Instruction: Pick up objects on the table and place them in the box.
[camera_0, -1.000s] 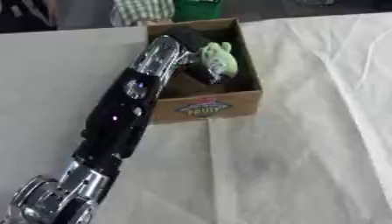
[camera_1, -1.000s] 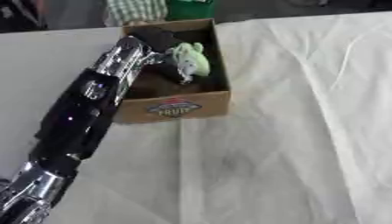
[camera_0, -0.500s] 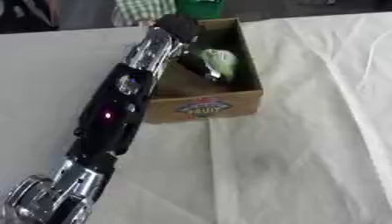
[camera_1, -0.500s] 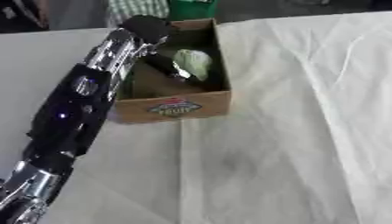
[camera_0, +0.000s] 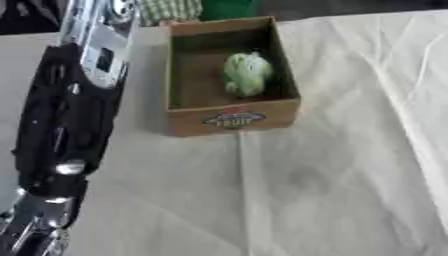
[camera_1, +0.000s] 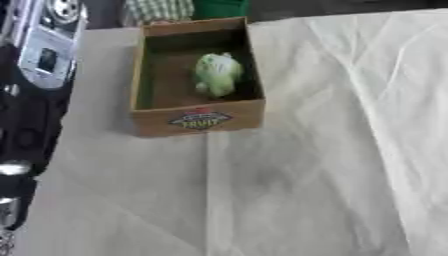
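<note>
— Your black and silver left arm (camera_0: 66, 115) has pulled back out of the box since half a second ago, when its hand was down inside beside the green thing. Now it runs up the left side of the view, clear of the box.

— And the hand itself?

— It's cut off at the top edge, so you can't tell whether the fingers are spread or curled. Your right hand shows nowhere.

— How far along are you?

— On the wide cream tablecloth (camera_0: 332, 190), the open brown cardboard box with a fruit label on its front (camera_0: 233, 119) already holds the pale green rounded object (camera_1: 216, 74), lying toward its right wall. That placement looks done.

— Anything left to pick up?

— No other loose object shows on the cloth around the box, so as far as these views reach, the job looks finished, or the rest lies out of sight.
</note>
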